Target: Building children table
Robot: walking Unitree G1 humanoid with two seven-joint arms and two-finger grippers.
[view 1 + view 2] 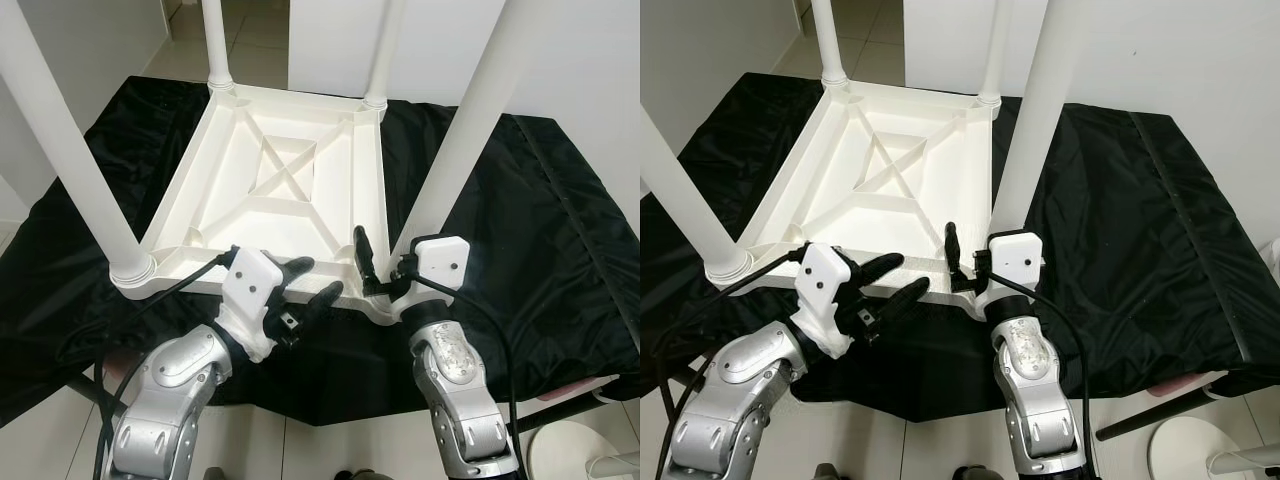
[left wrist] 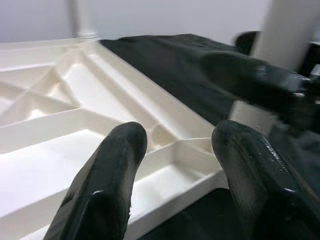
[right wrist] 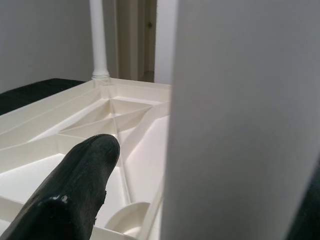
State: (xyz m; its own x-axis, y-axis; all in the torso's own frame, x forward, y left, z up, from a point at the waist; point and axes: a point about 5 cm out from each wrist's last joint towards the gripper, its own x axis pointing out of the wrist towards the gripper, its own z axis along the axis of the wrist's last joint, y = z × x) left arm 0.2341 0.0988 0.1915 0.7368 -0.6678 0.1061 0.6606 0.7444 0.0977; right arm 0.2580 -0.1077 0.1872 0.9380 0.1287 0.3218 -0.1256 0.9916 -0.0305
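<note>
Four legs already stand up from the upside-down white plastic table (image 1: 270,190) on the black cloth (image 1: 540,230). It looks light, stiff and slick, so grab the near rim. The left gripper (image 1: 306,283) hovers there released; the right gripper (image 1: 375,270) is open at the near-right leg (image 1: 470,130).

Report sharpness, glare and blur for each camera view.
Left eye view: evenly lit and sharp, soft sheen on the black cloth. Left wrist view: the fingers are out of focus, the upturned table clearer. Right wrist view: the near leg is a blurred white mass.
</note>
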